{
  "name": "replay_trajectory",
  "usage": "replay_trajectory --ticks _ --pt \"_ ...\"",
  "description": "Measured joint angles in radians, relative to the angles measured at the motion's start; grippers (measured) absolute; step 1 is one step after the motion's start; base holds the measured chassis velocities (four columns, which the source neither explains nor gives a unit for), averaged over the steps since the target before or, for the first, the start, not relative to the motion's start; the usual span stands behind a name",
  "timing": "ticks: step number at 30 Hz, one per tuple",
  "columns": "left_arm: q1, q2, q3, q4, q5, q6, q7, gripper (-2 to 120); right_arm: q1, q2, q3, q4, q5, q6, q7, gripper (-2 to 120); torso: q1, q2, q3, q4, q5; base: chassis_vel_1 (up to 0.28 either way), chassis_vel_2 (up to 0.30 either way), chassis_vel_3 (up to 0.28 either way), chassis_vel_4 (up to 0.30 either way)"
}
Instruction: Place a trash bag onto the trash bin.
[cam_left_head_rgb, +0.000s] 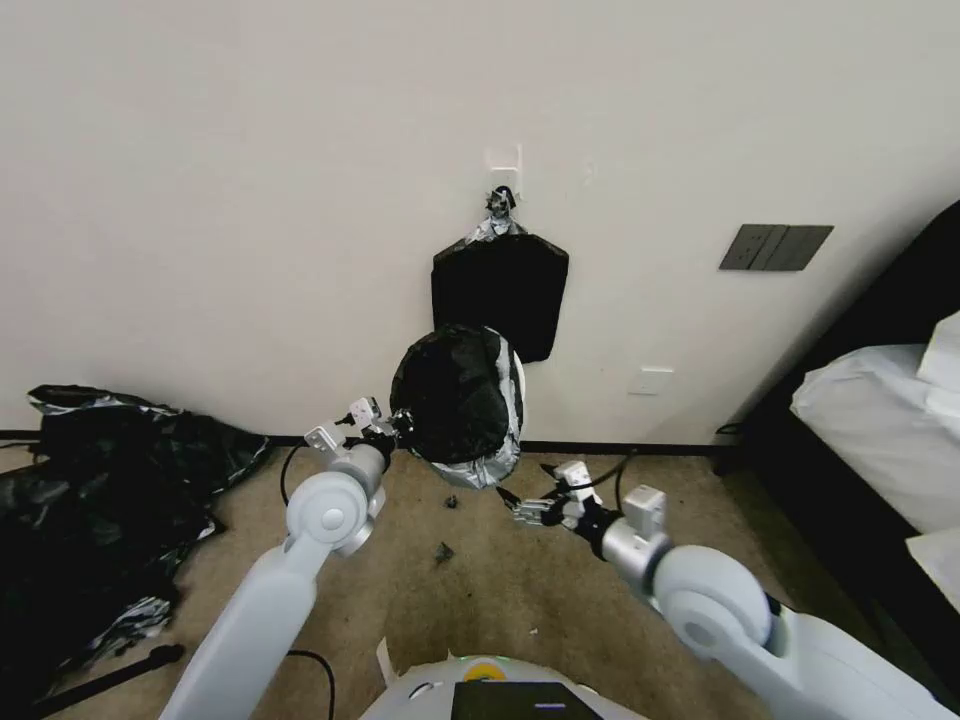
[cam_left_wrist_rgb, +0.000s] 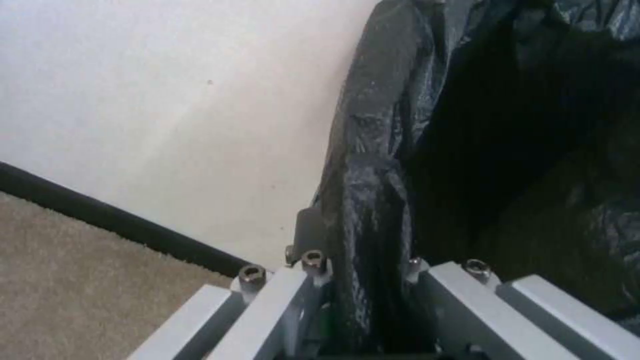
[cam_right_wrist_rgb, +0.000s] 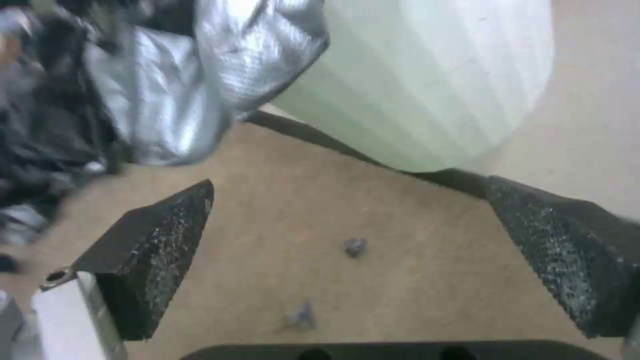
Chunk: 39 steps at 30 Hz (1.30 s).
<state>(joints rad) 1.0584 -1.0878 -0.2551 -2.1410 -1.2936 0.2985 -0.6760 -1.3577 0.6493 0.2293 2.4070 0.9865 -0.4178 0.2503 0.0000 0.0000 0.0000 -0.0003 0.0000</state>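
The left gripper pinches the trash bag over the trash bin; the right gripper, below the bin, gapes empty, so the thin plastic could easily tear or slip off.

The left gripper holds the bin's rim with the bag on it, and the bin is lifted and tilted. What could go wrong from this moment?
1. The left gripper pinches the trash bag at the rim of the raised, tilted trash bin; the glossy film might slip, dropping the bin.
2. The bag's loose lower edge hangs free, so it may slide off.
3. The open right gripper waits below and gives no support.
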Motion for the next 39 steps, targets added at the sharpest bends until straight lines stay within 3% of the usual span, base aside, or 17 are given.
replay_trajectory --ticks 1,5,10,15,18,29,30,37,39 --pt "-0.001 0.000 0.000 0.003 -0.002 -0.001 0.000 1 -0.024 0.000 0.053 0.008 0.083 0.004 -0.007 100 0.000 0.000 0.000 0.0000 -0.0001 0.000 0.000 0.000 0.000" --pt "-0.003 -0.002 0.003 0.002 -0.014 -0.002 0.000 1 -0.025 0.007 0.095 0.011 0.210 0.017 -0.023 100 0.000 0.000 0.000 0.0004 -0.0001 0.000 0.000 0.000 0.000" --pt "-0.006 -0.001 0.003 -0.012 -0.050 -0.003 -0.007 1 0.025 0.057 0.078 -0.022 0.365 0.033 -0.020 100 0.000 0.000 0.000 0.0005 0.0001 0.000 0.000 0.000 0.000" --pt "-0.005 0.000 0.003 -0.015 -0.061 -0.003 -0.010 1 0.037 0.089 0.050 -0.034 0.380 0.060 -0.019 93 0.000 0.000 0.000 0.0003 0.0000 0.000 0.000 0.000 0.000" --pt "-0.007 0.000 0.001 -0.016 -0.075 -0.003 -0.015 1 0.028 0.100 0.031 -0.038 0.343 0.068 -0.020 79 0.000 0.000 0.000 0.0004 0.0000 0.000 0.000 0.000 0.000" --pt "-0.017 -0.002 -0.010 -0.010 -0.117 -0.003 -0.023 1 0.013 0.110 0.015 -0.039 0.270 0.092 -0.024 44 0.000 0.000 0.000 0.0003 -0.0001 0.000 0.000 0.000 0.000" --pt "-0.016 -0.003 -0.012 -0.010 -0.124 -0.001 -0.023 1 0.015 0.110 0.017 -0.042 0.262 0.099 -0.024 36 0.000 0.000 0.000 0.0003 0.0000 0.000 0.000 0.000 0.000" --pt "-0.011 -0.004 -0.020 -0.008 -0.136 0.001 -0.022 1 0.017 0.105 0.034 -0.048 0.254 0.106 -0.021 16 0.000 0.000 0.000 0.0003 0.0000 0.000 0.000 0.000 0.000" --pt "-0.008 -0.004 -0.027 -0.008 -0.143 0.003 -0.022 1 0.017 0.103 0.047 -0.054 0.253 0.107 -0.022 4 0.000 0.000 0.000 0.0003 0.0000 0.000 0.000 0.000 0.000"
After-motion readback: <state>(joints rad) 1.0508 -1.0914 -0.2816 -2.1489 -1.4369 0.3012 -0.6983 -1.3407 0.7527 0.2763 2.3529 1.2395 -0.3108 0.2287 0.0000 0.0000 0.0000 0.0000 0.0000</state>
